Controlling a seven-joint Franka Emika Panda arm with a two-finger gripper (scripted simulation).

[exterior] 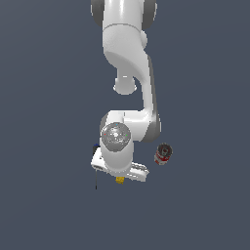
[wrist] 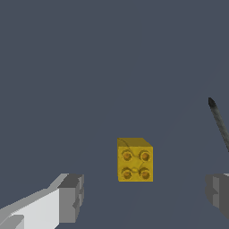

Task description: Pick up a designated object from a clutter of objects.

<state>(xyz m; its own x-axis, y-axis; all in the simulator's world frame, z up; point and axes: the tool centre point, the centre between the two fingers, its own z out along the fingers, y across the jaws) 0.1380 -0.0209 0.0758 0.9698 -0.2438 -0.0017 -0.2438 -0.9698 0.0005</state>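
Observation:
The designated object, a tiny yellow studded brick [wrist: 134, 161], lies on the dark floor with its studs facing the wrist camera. In the exterior view the brick [exterior: 119, 180] peeks out from under the white hand [exterior: 118, 163]. My gripper [wrist: 144, 197] is open and empty. Its two grey fingertips [wrist: 71, 197] stand wide apart on either side of the brick, not touching it. From the clutter, the red-and-white can [exterior: 162, 154] lies toward the exterior view's right. The thin dark screwdriver [exterior: 96, 179] lies toward its left and also shows in the wrist view [wrist: 219, 120]. The orange cup is hidden.
The white arm [exterior: 128, 58] reaches down over the scene and hides the floor under it. A small blue bit [exterior: 95, 145] shows beside the hand. The dark floor [exterior: 44, 146] stretches around the items.

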